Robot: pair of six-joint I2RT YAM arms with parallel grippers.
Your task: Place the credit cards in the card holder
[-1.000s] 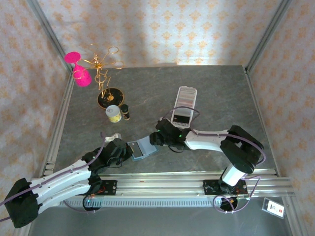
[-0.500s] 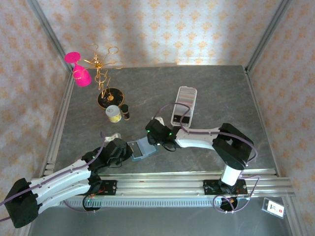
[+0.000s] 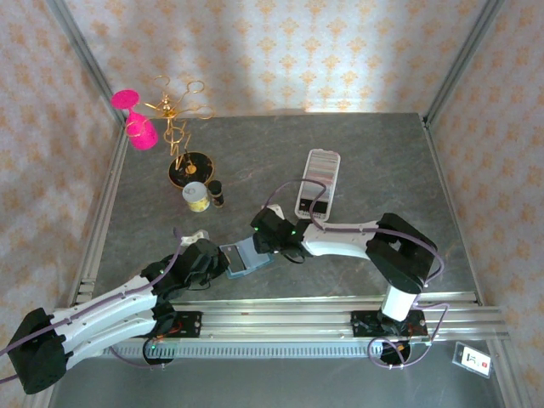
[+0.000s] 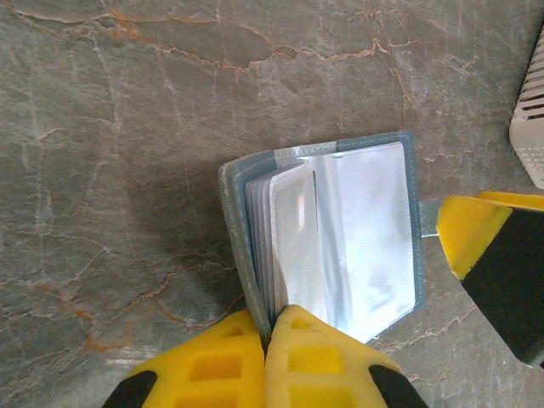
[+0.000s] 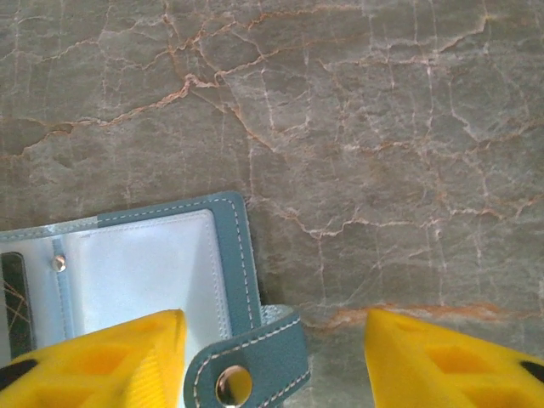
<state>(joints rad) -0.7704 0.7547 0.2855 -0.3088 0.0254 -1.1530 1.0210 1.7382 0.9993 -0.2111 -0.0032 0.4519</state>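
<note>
The teal card holder (image 4: 340, 238) lies open on the stone table, its pale clear sleeves fanned upward. My left gripper (image 4: 268, 330) is shut on the near edge of its left cover and sleeves; in the top view this gripper (image 3: 223, 265) is at the holder's (image 3: 248, 257) left end. My right gripper (image 5: 272, 348) hangs open at the holder's (image 5: 144, 263) right edge, with the clasp tab (image 5: 246, 365) between its fingers and touching neither. The credit cards (image 3: 321, 172) stand as a striped row in the long white tray (image 3: 299, 209).
A gold wire glass rack (image 3: 180, 127) with a pink wine glass, a small jar (image 3: 195, 196) and a dark little bottle (image 3: 218, 195) stand at the back left. Wallpapered walls and metal rails close the table in. Bare stone lies to the right of the holder.
My right gripper has turned a little at the card holder's right edge. The left gripper has kept its hold and place.
</note>
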